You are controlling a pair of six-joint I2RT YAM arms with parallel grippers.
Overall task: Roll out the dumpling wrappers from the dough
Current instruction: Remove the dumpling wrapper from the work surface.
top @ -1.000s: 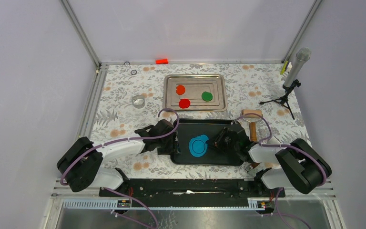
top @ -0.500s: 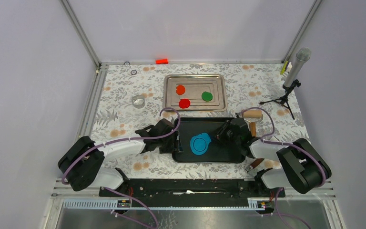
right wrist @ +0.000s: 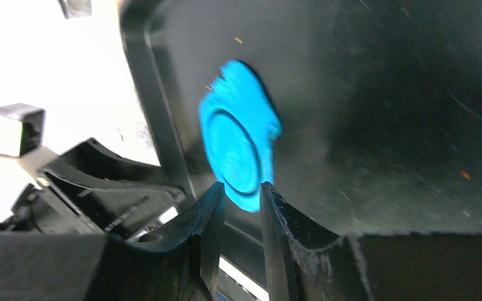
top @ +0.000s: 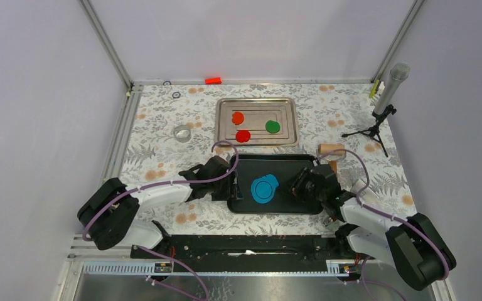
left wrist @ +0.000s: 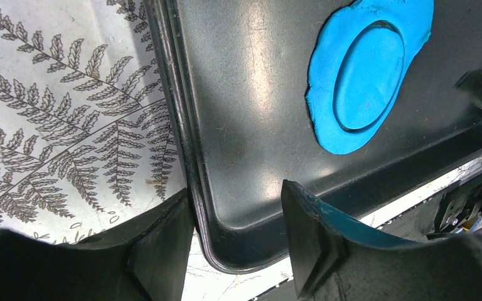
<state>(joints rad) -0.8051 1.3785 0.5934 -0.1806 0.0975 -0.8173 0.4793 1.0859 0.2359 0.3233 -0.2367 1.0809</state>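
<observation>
The blue dough (top: 264, 189) lies flat on the black tray (top: 276, 164), with a round disc outline pressed into it (left wrist: 367, 75). My left gripper (top: 231, 188) stands open astride the tray's left rim (left wrist: 182, 144): one finger outside against the rim, the other over the tray floor (left wrist: 235, 194). My right gripper (top: 296, 186) hovers just right of the dough, its jaws a narrow gap apart with nothing between them (right wrist: 241, 188); the dough (right wrist: 238, 144) shows beyond its tips. Red (top: 243, 136), orange (top: 238, 117) and green (top: 272, 126) dumpling wrappers lie in the silver tray (top: 289, 106).
A metal ring (top: 182, 133) sits on the patterned cloth left of the silver tray. A wooden roller (top: 331, 153) lies by the black tray's back right corner. A microphone on a tripod (top: 386, 94) stands at the far right.
My right gripper has risen a little, just right of the dough, and its arm has swung out to the right. The left arm has stayed put.
</observation>
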